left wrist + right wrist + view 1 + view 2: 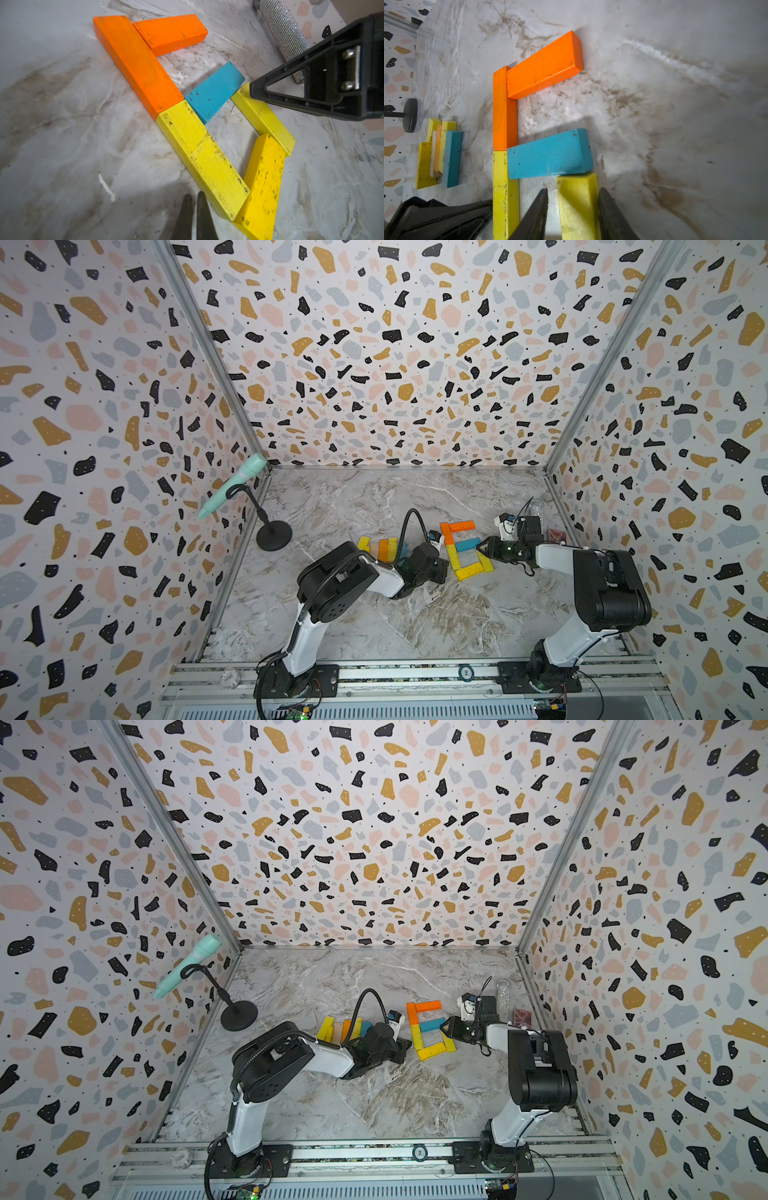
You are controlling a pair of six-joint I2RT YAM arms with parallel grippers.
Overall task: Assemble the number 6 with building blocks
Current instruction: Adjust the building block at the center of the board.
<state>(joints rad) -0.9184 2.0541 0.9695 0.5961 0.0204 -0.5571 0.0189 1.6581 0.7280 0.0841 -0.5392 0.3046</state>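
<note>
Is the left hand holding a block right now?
No, the left hand is shut with nothing in it, just beside the long yellow block lying on the table.

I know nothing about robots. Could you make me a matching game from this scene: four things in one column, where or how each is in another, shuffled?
Things:
1. left gripper
2. right gripper
3. blue block by the right gripper
4. spare blocks

States:
A. middle bar of the number shape
B. open, astride a yellow block
C. clustered apart from the number shape
D. shut, empty

Pairs: 1-D, 2-B, 3-A, 4-C
</note>
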